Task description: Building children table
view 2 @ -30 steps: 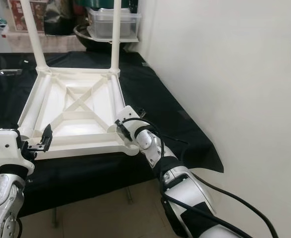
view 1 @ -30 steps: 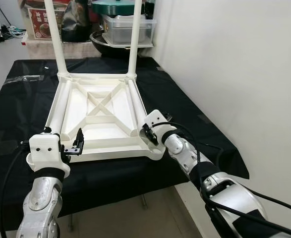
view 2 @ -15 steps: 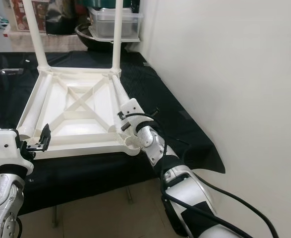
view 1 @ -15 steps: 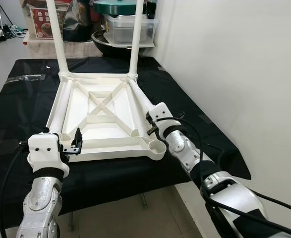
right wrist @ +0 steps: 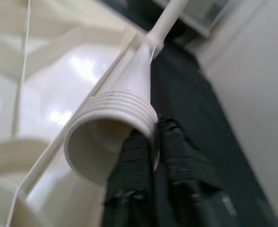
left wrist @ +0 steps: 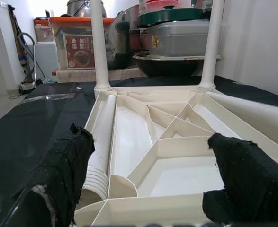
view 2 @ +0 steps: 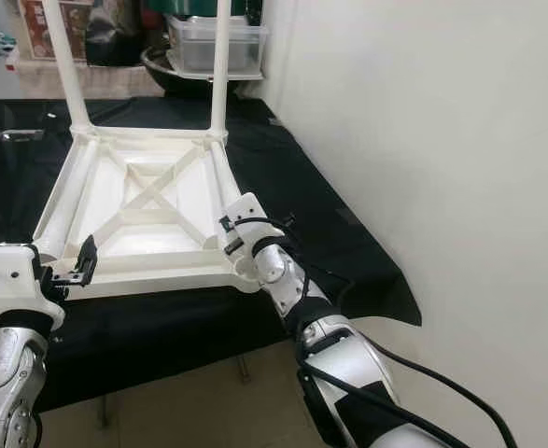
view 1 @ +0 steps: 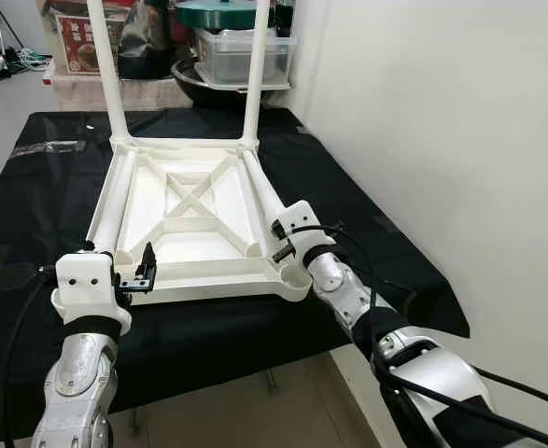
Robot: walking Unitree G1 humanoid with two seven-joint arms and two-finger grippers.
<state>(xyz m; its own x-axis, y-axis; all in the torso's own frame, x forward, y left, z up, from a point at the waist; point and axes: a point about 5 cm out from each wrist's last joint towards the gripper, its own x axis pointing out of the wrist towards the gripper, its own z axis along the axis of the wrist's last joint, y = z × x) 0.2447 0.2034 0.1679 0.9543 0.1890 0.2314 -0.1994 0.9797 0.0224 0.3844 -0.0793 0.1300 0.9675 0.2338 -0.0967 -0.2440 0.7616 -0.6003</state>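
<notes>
As it lies upside down on the black-draped desk:
Tabletop: cream plastic, ribbed underside, two far legs upright.
Loose leg: threaded end, along right rib.
Right hand: clenched on loose leg.
Left hand: released, near edge.

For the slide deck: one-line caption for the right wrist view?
Right gripper at the threaded end of a loose table leg lying along the upturned tabletop.

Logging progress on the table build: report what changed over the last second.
The right gripper, shut on the loose leg's threaded end, lifted that end off the tabletop, then lowered it partway toward the near right corner socket. The left gripper stayed open at the near left corner; the tabletop and upright legs did not move.
</notes>
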